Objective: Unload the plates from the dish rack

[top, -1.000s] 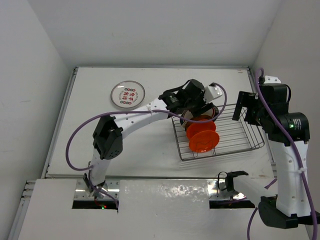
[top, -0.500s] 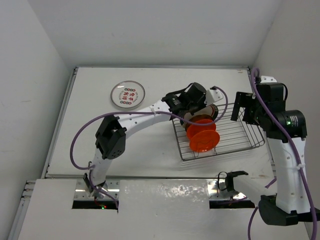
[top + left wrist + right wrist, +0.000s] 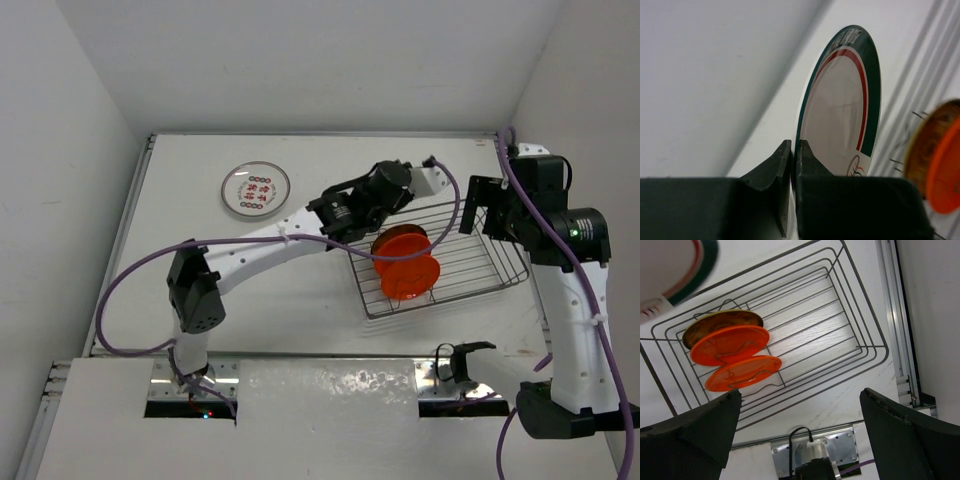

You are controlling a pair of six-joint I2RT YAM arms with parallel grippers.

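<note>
Left gripper (image 3: 794, 148) pinches a teal-rimmed plate (image 3: 840, 115) at the dish rack's (image 3: 840, 340) 10 o'clock corner. One patterned plate (image 3: 256, 189) lies unloaded farther toward 10 o'clock. Two orange plates (image 3: 730, 345) and a yellowish plate (image 3: 720, 322) are left in the rack. Right gripper (image 3: 800, 395) hangs wide open.

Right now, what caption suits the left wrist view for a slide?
Left gripper pinches the edge of a teal-and-red-rimmed plate; an orange plate shows at right.

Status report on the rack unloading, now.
Left hand shut on teal-and-red-rimmed plate, above rack. Right hand open over rack. Two orange plates, one yellow plate in rack; patterned plate on table. Nothing seen in way.
</note>
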